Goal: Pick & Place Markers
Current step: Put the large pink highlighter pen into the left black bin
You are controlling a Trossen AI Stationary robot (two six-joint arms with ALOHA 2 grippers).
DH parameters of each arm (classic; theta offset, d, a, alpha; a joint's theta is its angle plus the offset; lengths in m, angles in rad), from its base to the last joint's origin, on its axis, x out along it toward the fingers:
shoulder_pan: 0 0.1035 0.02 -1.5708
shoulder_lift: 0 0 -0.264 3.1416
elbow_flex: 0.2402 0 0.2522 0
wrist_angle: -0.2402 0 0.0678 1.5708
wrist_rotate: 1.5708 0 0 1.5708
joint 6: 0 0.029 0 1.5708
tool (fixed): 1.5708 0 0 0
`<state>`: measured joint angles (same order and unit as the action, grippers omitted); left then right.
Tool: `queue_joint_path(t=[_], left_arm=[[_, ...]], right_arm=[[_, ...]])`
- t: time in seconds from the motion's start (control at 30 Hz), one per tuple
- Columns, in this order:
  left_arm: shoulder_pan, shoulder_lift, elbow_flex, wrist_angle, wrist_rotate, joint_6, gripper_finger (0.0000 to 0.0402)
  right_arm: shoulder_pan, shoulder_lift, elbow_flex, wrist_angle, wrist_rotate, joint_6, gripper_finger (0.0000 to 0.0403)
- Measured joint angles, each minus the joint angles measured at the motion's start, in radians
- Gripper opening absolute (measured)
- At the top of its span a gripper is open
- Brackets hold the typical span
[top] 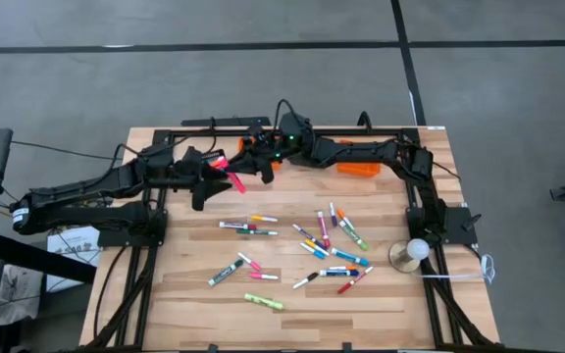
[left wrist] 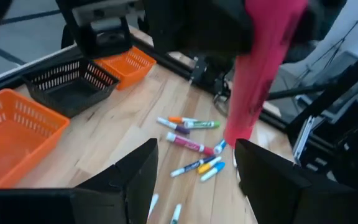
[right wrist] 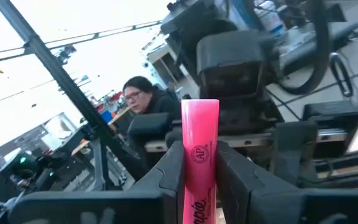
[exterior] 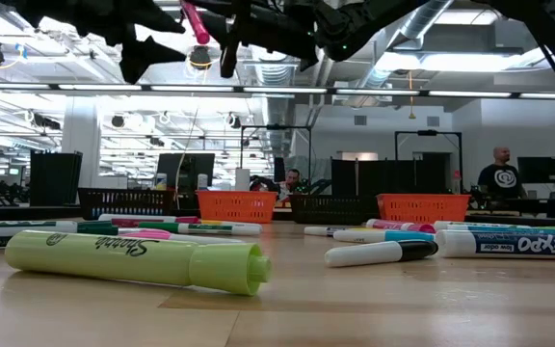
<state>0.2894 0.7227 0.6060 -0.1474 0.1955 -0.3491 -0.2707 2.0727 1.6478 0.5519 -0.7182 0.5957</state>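
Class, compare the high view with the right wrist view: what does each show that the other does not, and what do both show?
Only the high view shows the markers scattered on the table. Only the right wrist view shows a person in the room and the right gripper with its jaws shut on that marker's body. Both show the pink marker held above the table.
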Motion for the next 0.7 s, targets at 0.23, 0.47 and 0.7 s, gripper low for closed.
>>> queue_joint_path(t=[0.23,0.47,0.7], left_arm=[[0.0,0.0,0.0,0.058,-0.004,-0.048,0.0214],[0.0,0.0,0.0,0.102,-0.012,-0.121,0.0215],[-0.003,0.007,0.0,0.114,-0.04,-0.135,0.0229]], right_arm=[[0.0,0.0,0.0,0.008,0.002,-0.044,0.0053],[0.006,0.0,0.0,0.014,0.034,-0.064,0.0053],[0.009,0.0,0.0,0.025,0.061,-0.076,0.0053]])
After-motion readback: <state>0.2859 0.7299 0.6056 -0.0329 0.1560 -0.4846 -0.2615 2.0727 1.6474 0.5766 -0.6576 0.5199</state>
